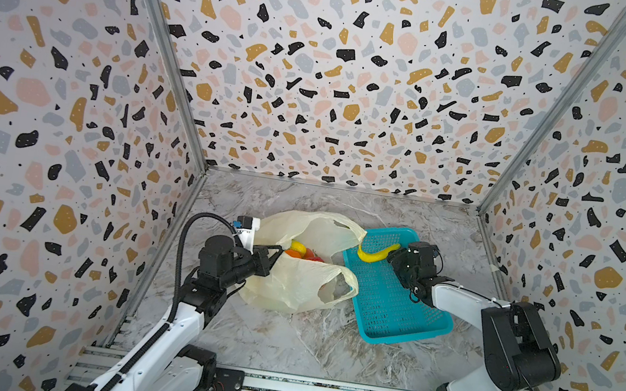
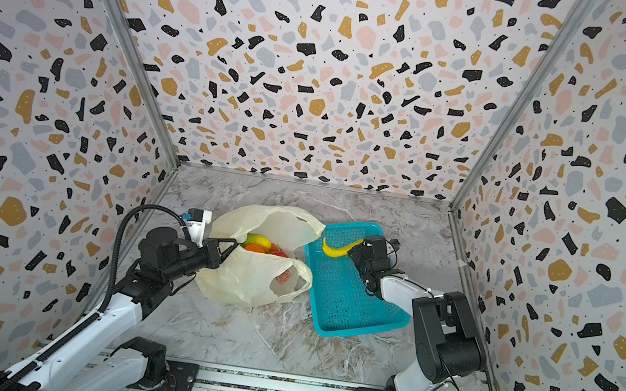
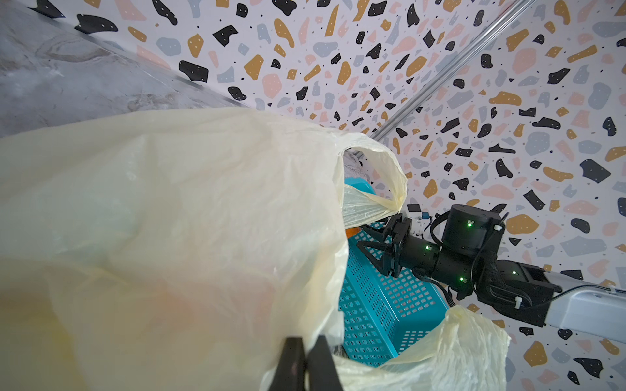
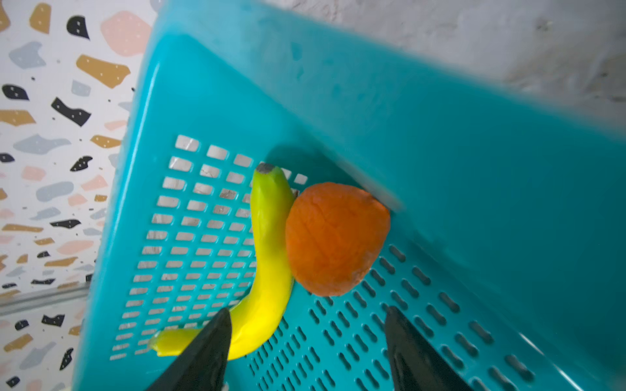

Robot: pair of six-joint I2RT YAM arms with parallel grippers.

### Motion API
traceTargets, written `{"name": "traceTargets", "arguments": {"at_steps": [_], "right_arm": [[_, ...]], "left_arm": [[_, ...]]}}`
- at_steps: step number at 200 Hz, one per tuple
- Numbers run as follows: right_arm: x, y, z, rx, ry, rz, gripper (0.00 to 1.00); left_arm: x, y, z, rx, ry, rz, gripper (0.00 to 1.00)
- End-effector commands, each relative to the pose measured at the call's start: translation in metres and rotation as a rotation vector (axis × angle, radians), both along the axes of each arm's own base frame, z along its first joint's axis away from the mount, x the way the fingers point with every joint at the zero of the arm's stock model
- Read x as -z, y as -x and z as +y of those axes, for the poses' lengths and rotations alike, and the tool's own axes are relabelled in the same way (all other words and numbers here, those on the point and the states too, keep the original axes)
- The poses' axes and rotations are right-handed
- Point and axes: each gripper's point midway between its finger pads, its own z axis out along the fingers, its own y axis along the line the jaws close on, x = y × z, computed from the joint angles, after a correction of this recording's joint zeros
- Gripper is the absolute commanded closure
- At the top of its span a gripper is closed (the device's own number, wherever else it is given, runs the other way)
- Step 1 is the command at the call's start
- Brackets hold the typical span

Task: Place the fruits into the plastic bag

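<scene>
The rail (image 1: pixel 316 390) carries both arms. The left gripper (image 1: pixel 277 251) is clenched on the rim of the bag (image 1: pixel 289 289), with fruits (image 1: pixel 301 250) inside its gaping mouth. Farther on, the right gripper (image 4: pixel 306 313) hangs released over the basket (image 1: pixel 390 313), close to a banana (image 1: pixel 372 254) and an orange piece (image 4: pixel 335 237).

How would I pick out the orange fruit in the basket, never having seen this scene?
Find the teal perforated plastic basket right of the pale-yellow plastic bag. At its far end, before the open right gripper, two fruits lie side by side. Yours is the stubby rough orange lump, not the long curved yellow banana.
</scene>
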Motion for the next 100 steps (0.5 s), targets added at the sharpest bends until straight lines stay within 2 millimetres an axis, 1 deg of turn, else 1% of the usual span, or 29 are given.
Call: {"name": "traceTargets", "arguments": {"at_steps": [1,24,50,84,100], "right_arm": [[0.001,-0.008,-0.012,0.143,-0.05,-0.003,0.29],[0.014,-0.009,-0.017,0.202,-0.059,0.03,0.3],[0.022,-0.015,-0.019,0.23,-0.057,0.038,0.32],[0.033,-0.021,-0.012,0.215,-0.078,0.056,0.36],[0.039,-0.022,-0.008,0.202,-0.086,0.069,0.42]], "left_arm": [[-0.004,-0.001,0.002,-0.006,-0.007,-0.047,1.0],[-0.005,-0.001,0.002,-0.006,-0.008,-0.05,1.0],[-0.006,0.0,0.002,-0.005,-0.009,-0.054,1.0],[-0.005,0.0,0.002,-0.004,-0.011,-0.055,1.0],[-0.005,0.0,0.002,-0.004,-0.012,-0.055,1.0]]}}
